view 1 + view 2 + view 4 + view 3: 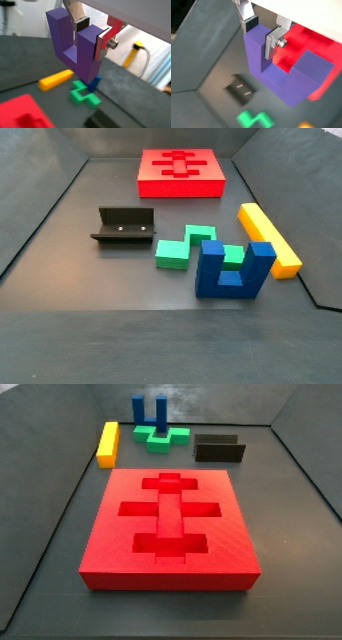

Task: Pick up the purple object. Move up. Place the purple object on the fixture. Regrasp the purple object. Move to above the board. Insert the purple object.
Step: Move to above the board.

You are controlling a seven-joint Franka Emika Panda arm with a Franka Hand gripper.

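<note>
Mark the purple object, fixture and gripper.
purple object point(72, 47), wrist view, base of the U.
fixture point(123, 226), side view, upright back wall.
gripper point(92, 31), wrist view, between fingertips, clamping one prong.

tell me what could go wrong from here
The end effector, high above the floor, grips the purple block by only one prong, so the block could pivot or slip. The fixture is a small target far below, with the green piece close by to bump.

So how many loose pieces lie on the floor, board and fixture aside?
3: the yellow bar, the green block beside it, the blue two-pronged piece standing at the green block. The purple object is off the floor, clamped in the gripper above them.
</note>
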